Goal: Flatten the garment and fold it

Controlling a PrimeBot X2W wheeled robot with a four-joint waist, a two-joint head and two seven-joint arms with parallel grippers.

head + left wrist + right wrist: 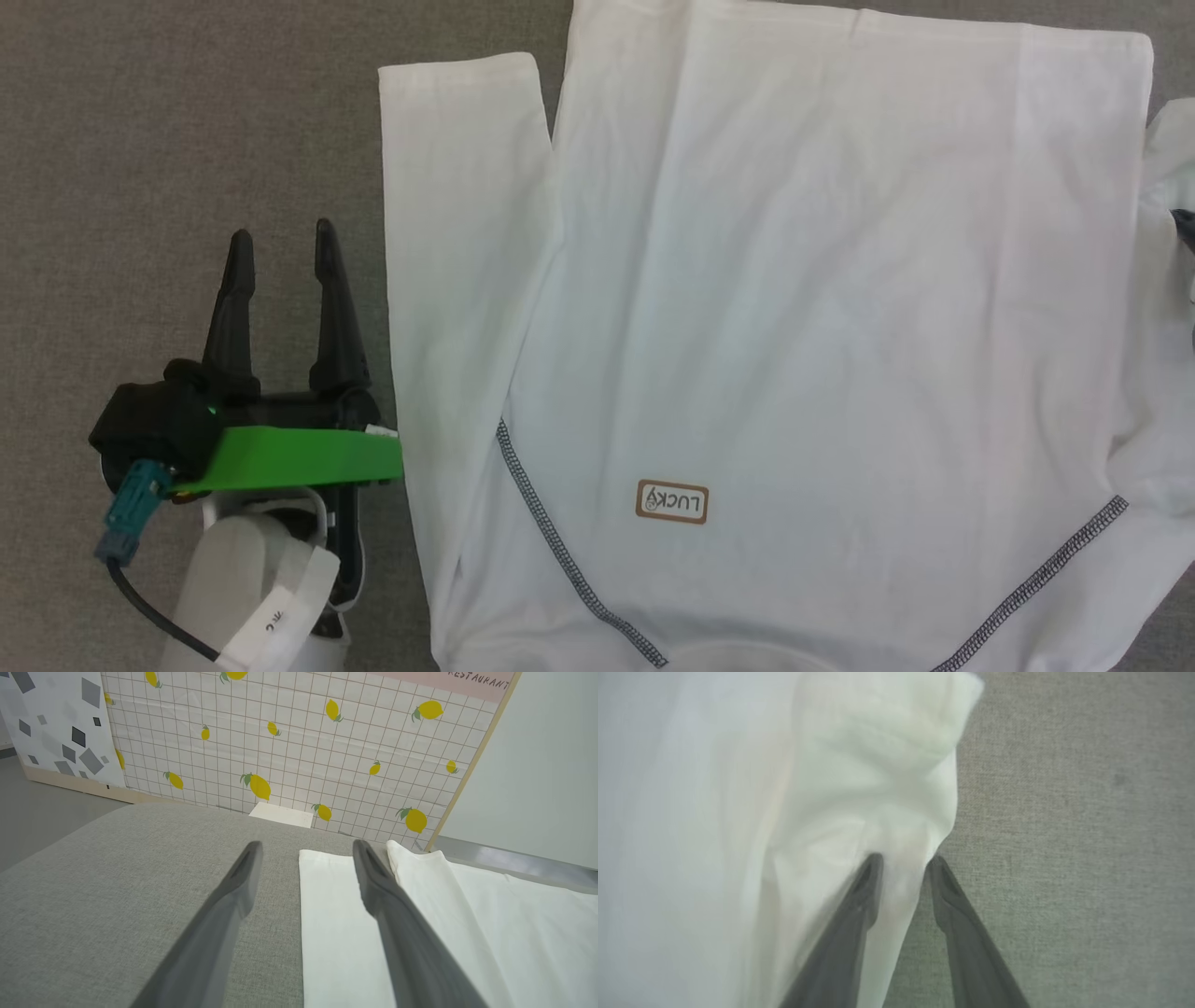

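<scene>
Left gripper (282,231): tapered dark fingers spread wide, empty, over woven grey surface (140,140).
Right gripper (906,860): half-closed astride a bunched fold; grip unclear.
Shirt (794,280): thin, white, flat on the surface; zigzag stitching (560,551), rectangular patch (671,501).

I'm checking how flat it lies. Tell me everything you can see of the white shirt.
The garment is a thin white long-sleeved shirt, spread mostly flat on the grey surface. Dark zigzag seams cross its shoulders; a brown-bordered LUCKY patch reads upside down. One sleeve lies straight alongside the body; the opposite edge is bunched, a fold standing between the right gripper's fingers.
</scene>
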